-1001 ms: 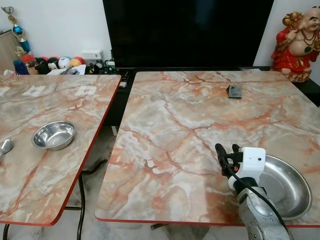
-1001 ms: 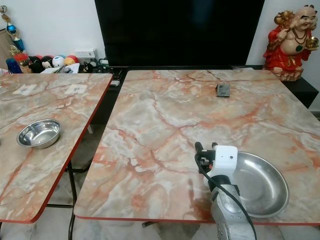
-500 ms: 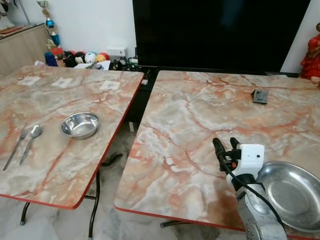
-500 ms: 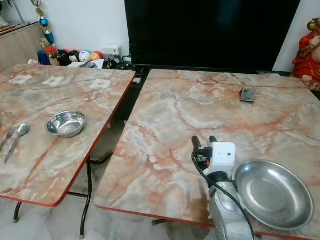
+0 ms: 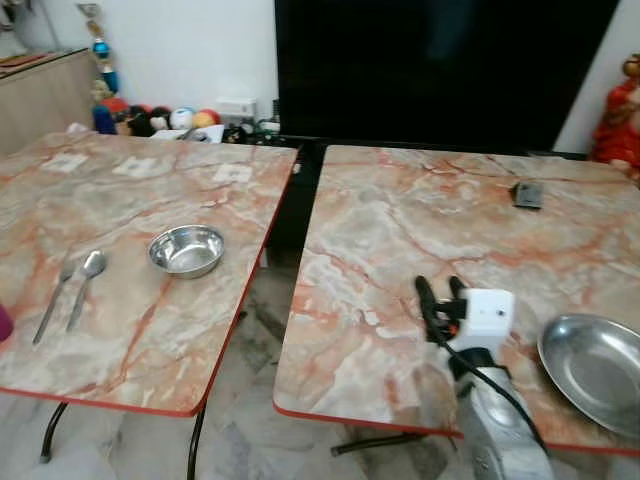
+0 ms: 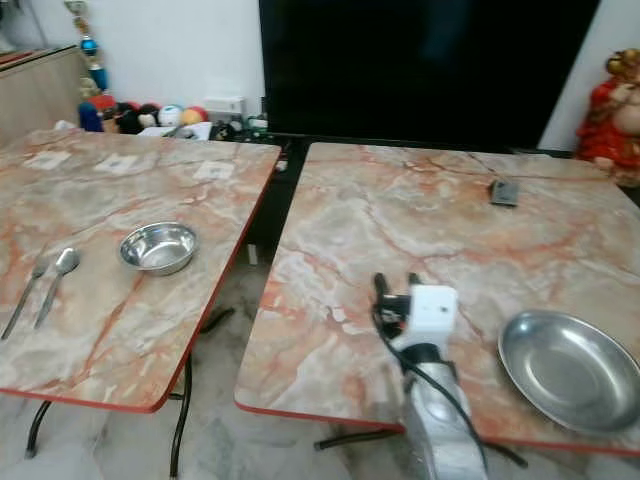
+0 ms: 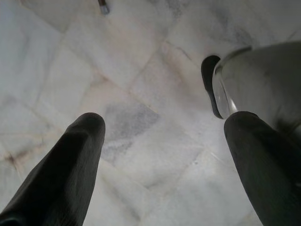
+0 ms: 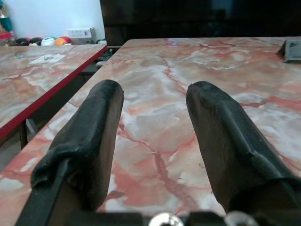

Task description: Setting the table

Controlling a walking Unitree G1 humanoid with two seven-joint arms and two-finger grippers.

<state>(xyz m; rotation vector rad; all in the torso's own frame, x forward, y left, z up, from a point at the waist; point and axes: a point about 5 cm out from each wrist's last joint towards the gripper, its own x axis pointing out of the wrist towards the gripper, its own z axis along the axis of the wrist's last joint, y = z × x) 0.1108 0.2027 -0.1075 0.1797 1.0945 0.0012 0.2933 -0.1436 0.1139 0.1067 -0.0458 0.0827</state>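
Standing over the right counter (image 5: 400, 240), the right tool (image 5: 438, 292) was spread and empty.
Steel plate (image 5: 597, 368) lay just beside it; bowl (image 5: 187, 249), spoon (image 5: 87, 278) and fork (image 5: 52, 301) lay on the left counter (image 5: 110, 210): rigid, light, slippery, best gripped by rim or handle.

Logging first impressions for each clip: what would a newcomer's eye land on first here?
Probably the right gripper, raised over the near edge of the right marble table, fingers open and empty. Next, the big steel plate at that table's near right corner, and on the left table a small steel bowl with a fork and spoon to its left.
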